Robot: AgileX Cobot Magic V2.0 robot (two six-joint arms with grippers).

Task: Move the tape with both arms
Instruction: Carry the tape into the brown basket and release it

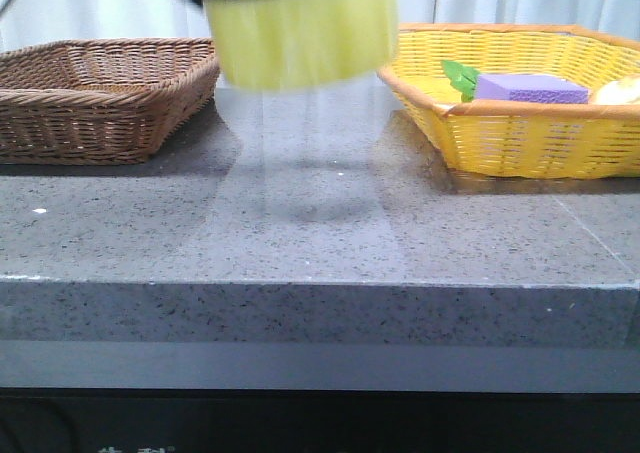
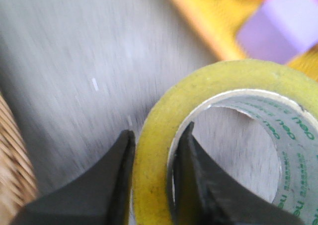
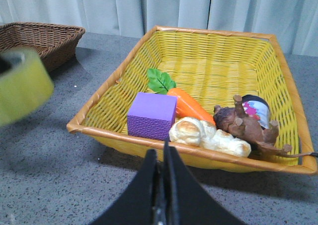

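One tape roll (image 2: pixel 223 135), left tool (image 2: pixel 154 180) clamped on its wall, one finger inside the core, one outside; it's held in the air above the desk (image 1: pixel 300 233), between two baskets: brown (image 1: pixel 95 93) and yellow (image 3: pixel 208 71). Yellow basket holds one purple sponge (image 3: pixel 151 115), one carrot (image 3: pixel 191 106), one bread piece (image 3: pixel 208 135). Right tool (image 3: pixel 163 185) pinched closed, empty.

- Light is bright, even and diffuse; the bench (image 1: pixel 320 223) carries a soft shadow under the raised tape (image 1: pixel 302 28) and darker ones by the baskets.
- The tape is motion-blurred in the front and right wrist views.
- The left wrist view is streaked, its background smeared.
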